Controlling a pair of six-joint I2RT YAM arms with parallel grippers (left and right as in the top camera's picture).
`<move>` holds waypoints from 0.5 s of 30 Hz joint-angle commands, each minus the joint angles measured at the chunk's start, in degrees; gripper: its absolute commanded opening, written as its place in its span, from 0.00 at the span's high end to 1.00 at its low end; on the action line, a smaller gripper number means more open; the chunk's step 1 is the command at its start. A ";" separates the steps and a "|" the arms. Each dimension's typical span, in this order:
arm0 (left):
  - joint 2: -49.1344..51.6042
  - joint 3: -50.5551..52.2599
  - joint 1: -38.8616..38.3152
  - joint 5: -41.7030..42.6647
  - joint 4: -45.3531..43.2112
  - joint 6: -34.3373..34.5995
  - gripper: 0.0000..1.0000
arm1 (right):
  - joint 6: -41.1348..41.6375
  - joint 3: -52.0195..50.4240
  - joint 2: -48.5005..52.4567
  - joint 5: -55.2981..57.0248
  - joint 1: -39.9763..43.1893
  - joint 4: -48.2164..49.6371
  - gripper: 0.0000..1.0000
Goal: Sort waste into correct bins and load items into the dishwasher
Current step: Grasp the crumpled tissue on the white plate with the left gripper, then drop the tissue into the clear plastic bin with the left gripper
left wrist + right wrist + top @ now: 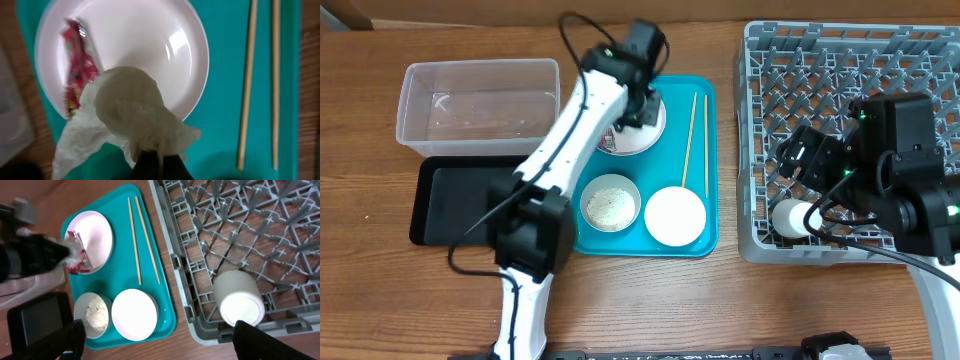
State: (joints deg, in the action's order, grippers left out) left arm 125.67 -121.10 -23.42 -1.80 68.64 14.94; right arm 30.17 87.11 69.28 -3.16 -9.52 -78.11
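— Can we read anything on the wrapper point(77, 65)?
— No. We see red-and-white print, but it is too blurred to read. The wrapper lies on the plate point(150, 35), toward 9 o'clock in the left wrist view.
— And the tissue point(132, 115)?
— The left gripper point(157, 167) has its fingers pinched on it. The tissue covers the plate's 6 o'clock rim.
— Where do we find the right gripper point(159, 335)?
— Over the rack's point(840, 60) 9 o'clock side, fingers spread wide, holding nothing. The cup point(239, 297) stands upside down at the rack's 7 o'clock corner, seen from overhead.
— The rest?
— On the teal tray point(708, 160) we see the chopsticks point(690, 140) at 2 o'clock, the rice bowl point(610, 203) at 7 and the second bowl point(675, 215) at 5. On the counter point(770, 300), the clear tub point(480, 100) sits at the teal tray's 10 o'clock and the black tray point(440, 205) at 8.
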 commanded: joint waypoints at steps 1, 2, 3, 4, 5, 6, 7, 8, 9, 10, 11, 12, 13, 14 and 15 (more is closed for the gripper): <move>-4.44 -3.58 4.22 0.52 3.06 0.79 0.96 | -0.15 0.61 -0.26 0.07 -0.13 -0.26 0.05; -4.79 -3.58 5.18 0.00 3.89 1.07 0.96 | -0.15 0.61 -0.26 0.07 -0.11 -0.42 0.05; -4.94 -3.58 6.62 -1.62 5.25 2.21 0.96 | -0.15 0.61 -0.26 0.04 -0.13 -0.59 0.05; -4.94 -3.56 8.11 -3.82 6.75 4.20 0.96 | -0.15 0.61 -0.26 0.04 -0.13 -0.74 0.05; -4.90 -3.34 10.05 -5.77 8.15 6.01 0.96 | -0.15 0.61 -0.26 0.04 -0.13 -0.92 0.05; -4.87 -2.86 11.47 -6.12 8.55 6.73 0.96 | -0.15 0.61 -0.26 0.04 -0.13 -0.94 0.05; -4.87 -2.45 13.25 -6.03 8.59 7.02 0.96 | -0.15 0.61 -0.26 0.07 -0.13 -0.92 0.05; -4.87 -2.36 14.60 -5.86 8.57 7.19 0.96 | -0.15 0.61 -0.26 0.04 -0.11 -0.90 0.05; -4.87 -2.36 16.22 -5.88 8.37 7.21 0.96 | -0.15 0.61 -0.26 0.04 -0.13 -0.85 0.05; -4.87 -2.36 17.44 -5.88 8.02 7.21 0.96 | -0.15 0.61 -0.26 0.04 -0.13 -0.85 0.05; -4.87 -2.36 18.64 -5.90 7.54 7.19 0.96 | -0.15 0.61 -0.26 0.04 -0.13 -0.85 0.05; -4.87 -2.36 19.52 -5.84 6.99 7.17 0.88 | -0.15 0.61 -0.26 0.04 -0.13 -0.85 0.05; -4.63 -2.36 20.20 -5.53 6.64 7.17 0.64 | -0.15 0.61 -0.26 0.04 -0.13 -0.87 0.05; -4.44 -2.36 20.55 -5.18 6.45 7.08 0.48 | -0.15 0.61 -0.26 0.04 -0.13 -0.87 0.05; -4.13 -2.36 20.68 -4.42 6.16 6.47 0.33 | -0.15 0.61 -0.26 0.04 -0.13 -0.90 0.05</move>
State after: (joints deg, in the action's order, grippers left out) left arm 121.30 -123.48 -2.81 -6.61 75.35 20.80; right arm 30.17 87.11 69.28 -3.16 -9.52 -79.11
